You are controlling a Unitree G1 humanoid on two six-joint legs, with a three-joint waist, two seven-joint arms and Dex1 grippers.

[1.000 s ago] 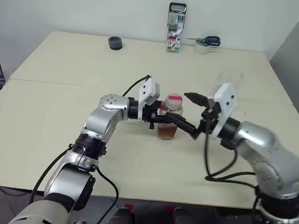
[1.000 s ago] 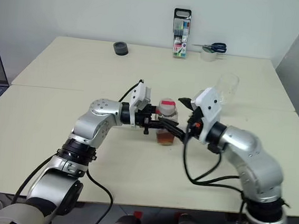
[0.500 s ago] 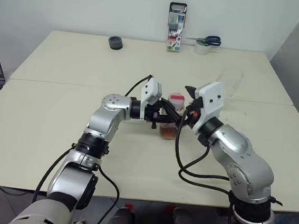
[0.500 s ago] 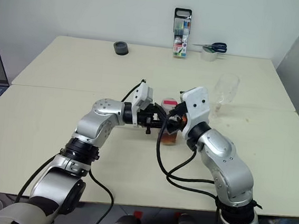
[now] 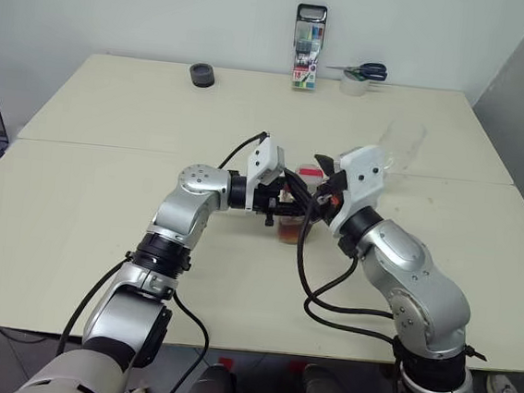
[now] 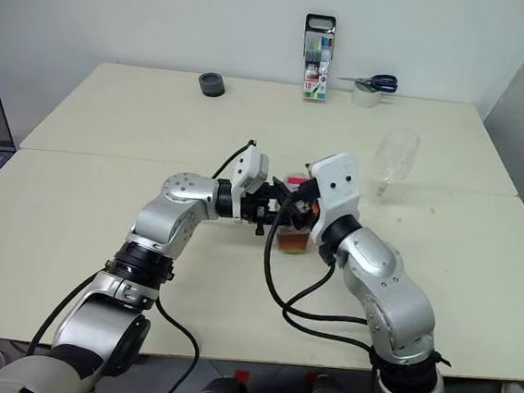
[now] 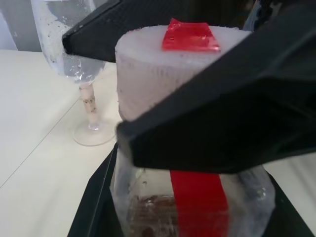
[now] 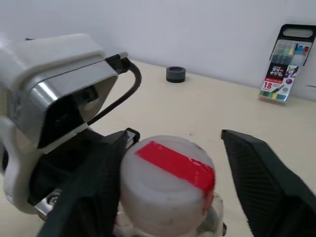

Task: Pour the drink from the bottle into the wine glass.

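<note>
Bottle (image 5: 294, 220) was held low by the closed left gripper (image 5: 282, 205)
Its cap (image 8: 168, 177) was straddled, ungripped, by the half-open right gripper (image 8: 170, 170); thin plastic judged light, squashable

Bottle (image 5: 293, 220) mostly hidden behind both grippers' fingers; wine glass (image 7: 69, 44) rim cut off by edge.

The middle of the table (image 5: 105, 191) is crowded: the bottle (image 5: 292, 220) is clamped low by the left gripper (image 5: 284, 208), and its cap is straddled by the right gripper (image 8: 170, 190), one finger seen close at each side, a gap left on one. Access to the bottle from either flank is blocked by the arms. The wine glass (image 5: 399, 146) stands apart behind the right arm, open table around it. Marker pack (image 5: 307, 48), scissors (image 5: 359, 71), tape roll (image 5: 201, 75) are kept along the far edge.
</note>
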